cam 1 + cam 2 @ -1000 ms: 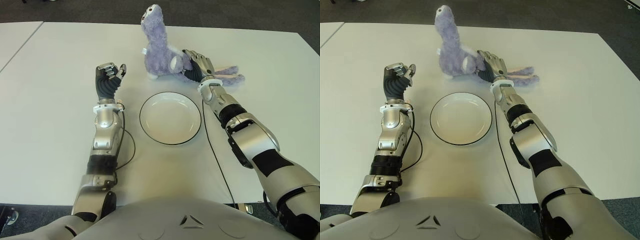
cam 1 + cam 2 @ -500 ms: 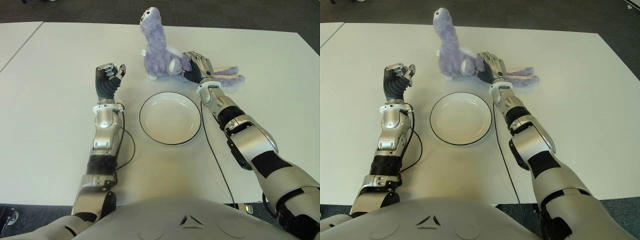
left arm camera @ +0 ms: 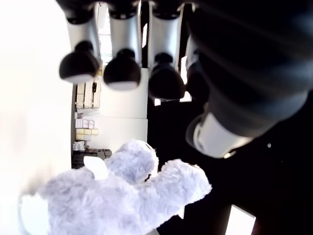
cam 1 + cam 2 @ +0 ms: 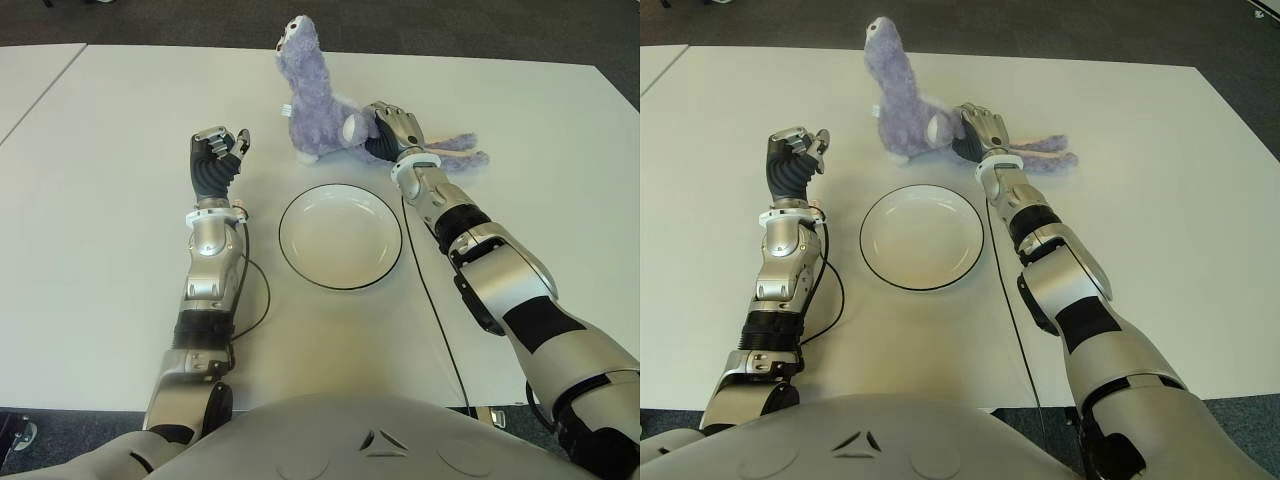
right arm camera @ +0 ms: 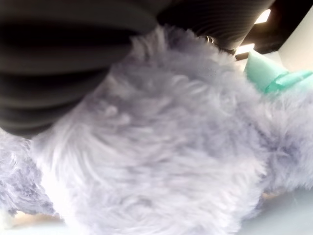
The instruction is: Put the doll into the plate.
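Note:
The doll (image 4: pixel 312 105) is a fuzzy lavender long-necked plush, sitting upright on the white table beyond the plate, its legs (image 4: pixel 452 152) trailing to the right. My right hand (image 4: pixel 388 130) is closed around the doll's body; its wrist view is filled with purple fur (image 5: pixel 161 147). The white plate (image 4: pixel 341 236) with a dark rim lies in front of the doll, with nothing in it. My left hand (image 4: pixel 218 155) is raised to the left of the plate, fingers curled on nothing (image 3: pixel 122 73).
The white table (image 4: pixel 120 230) stretches wide on both sides of the plate. A black cable (image 4: pixel 425 300) runs along my right arm and another loops beside my left forearm (image 4: pixel 262 290). A second table's edge (image 4: pixel 30 80) shows at far left.
The doll's head has swung slightly back to the left and the body has barely moved in my right hand. The left hand has not moved.

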Tool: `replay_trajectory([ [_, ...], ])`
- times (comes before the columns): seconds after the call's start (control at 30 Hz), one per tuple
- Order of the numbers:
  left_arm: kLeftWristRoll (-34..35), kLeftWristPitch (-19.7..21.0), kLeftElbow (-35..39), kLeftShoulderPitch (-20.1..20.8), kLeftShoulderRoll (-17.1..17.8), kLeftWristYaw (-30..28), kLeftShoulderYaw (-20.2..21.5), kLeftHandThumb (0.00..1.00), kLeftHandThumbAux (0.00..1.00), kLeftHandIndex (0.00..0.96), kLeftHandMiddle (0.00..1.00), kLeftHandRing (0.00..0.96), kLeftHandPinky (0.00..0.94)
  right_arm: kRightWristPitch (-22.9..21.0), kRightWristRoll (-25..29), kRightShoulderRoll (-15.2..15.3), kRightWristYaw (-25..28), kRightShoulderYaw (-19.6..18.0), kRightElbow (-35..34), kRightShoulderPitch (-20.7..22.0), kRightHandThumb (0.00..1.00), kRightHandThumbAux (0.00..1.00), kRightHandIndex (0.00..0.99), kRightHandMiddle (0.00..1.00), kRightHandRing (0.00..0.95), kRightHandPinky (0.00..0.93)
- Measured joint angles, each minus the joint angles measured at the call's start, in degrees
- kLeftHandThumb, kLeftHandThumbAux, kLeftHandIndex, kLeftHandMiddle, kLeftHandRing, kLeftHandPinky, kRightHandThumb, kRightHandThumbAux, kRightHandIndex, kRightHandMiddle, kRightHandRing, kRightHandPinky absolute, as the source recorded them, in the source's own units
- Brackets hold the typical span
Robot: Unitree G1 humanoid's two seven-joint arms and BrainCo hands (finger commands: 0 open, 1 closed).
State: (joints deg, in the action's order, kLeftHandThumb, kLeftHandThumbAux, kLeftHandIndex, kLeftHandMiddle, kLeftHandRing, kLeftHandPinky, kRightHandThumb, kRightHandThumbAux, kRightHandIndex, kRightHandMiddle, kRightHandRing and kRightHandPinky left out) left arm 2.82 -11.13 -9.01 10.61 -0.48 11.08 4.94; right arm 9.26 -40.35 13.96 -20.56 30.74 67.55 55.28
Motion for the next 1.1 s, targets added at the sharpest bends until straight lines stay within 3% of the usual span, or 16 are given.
replay_trajectory([
  [0.3, 0.0, 0.0, 0.0, 0.0, 0.0, 0.0, 0.2, 0.425, 0.759, 0.761, 0.839, 0.847, 0.834, -1.0, 1.5, 0.0, 2.9, -1.7, -0.2, 0.6, 0.852, 0.676, 0.404, 0.513, 0.737, 0.701],
  [0.4, 0.0, 0.0, 0.0, 0.0, -0.1, 0.0, 0.3, 0.425, 0.760, 0.764, 0.841, 0.849, 0.829, -1.1, 2.2, -0.1, 2.9, -2.5, -0.2, 0.5, 0.951, 0.673, 0.409, 0.515, 0.735, 0.522],
  [0.5, 0.0, 0.0, 0.0, 0.0, -0.1, 0.0, 0.3, 0.419, 0.765, 0.770, 0.842, 0.850, 0.822, -1.2, 2.6, -0.2, 2.9, -3.0, -0.2, 0.4, 0.984, 0.672, 0.409, 0.514, 0.740, 0.464],
  [1.1, 0.0, 0.0, 0.0, 0.0, -0.1, 0.0, 0.5, 0.413, 0.768, 0.762, 0.835, 0.844, 0.811, -1.3, 5.8, -0.2, 2.6, -6.3, 0.1, -0.3, 1.000, 0.671, 0.402, 0.524, 0.833, 0.451],
])
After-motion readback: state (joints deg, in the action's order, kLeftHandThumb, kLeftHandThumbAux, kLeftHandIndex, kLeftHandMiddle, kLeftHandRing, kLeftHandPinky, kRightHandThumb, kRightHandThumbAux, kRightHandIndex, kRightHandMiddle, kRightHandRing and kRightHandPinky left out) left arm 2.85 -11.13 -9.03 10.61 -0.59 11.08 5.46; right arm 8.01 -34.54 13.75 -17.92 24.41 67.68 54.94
